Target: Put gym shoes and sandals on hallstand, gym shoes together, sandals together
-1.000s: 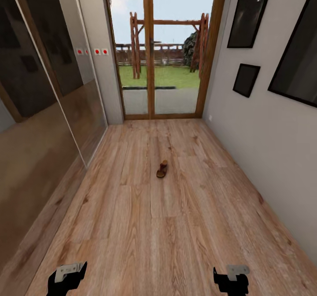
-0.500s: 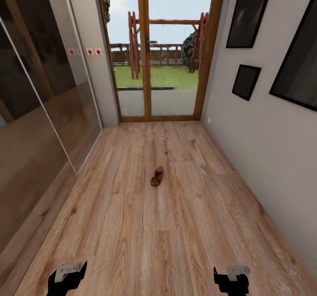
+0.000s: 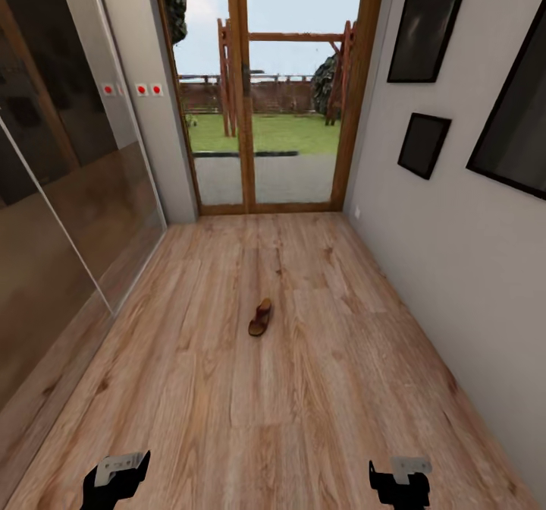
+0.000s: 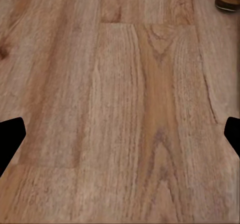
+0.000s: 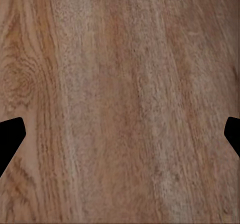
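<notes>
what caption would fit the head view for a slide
One brown sandal lies alone on the wood floor before glass doors, both grippers' jaws empty.

no readable text, labels, brands or numbers anywhere. closest thing to a marking: small white squares with red dots (image 3: 140,89) on the grey wall strip left of the glass door, no characters on them. dark framed pictures (image 3: 422,144) on the right wall are blank. light plates on each pincer, left (image 3: 115,480) and right (image 3: 400,483), carry no legible print.
</notes>
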Controlling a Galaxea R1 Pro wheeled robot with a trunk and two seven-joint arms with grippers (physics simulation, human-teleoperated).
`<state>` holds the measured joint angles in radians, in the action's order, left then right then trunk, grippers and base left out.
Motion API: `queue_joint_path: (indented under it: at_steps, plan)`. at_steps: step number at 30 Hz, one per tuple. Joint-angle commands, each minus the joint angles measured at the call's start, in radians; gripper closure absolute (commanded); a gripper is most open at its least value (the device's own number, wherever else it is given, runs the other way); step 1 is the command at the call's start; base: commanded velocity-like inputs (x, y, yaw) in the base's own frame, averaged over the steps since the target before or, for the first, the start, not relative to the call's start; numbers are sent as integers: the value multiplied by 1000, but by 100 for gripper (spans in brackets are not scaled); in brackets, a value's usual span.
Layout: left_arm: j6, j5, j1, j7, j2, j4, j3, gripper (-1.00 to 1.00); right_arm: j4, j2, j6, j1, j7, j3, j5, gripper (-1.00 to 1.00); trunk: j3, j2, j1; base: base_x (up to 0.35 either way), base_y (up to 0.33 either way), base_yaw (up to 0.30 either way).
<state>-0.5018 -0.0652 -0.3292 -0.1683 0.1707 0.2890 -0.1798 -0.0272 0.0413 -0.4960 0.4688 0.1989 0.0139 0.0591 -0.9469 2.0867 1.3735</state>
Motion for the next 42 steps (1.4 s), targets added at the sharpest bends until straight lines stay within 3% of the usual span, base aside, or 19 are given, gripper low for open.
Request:
queue_joint_path:
  at_steps: [1, 42]
  plan:
    - [-1, -7, -1, -10, 0, -1, -4, -100, 1, 0, -1, 1, 6, 1, 6, -100, -1, 0, 0, 280, -162, 0]
    - [-1, -7, -1, -10, 1, -1, -4, -100, 0, -4, -1, 1, 7, 3, 5, -100, 7, 0, 0, 280, -162, -41]
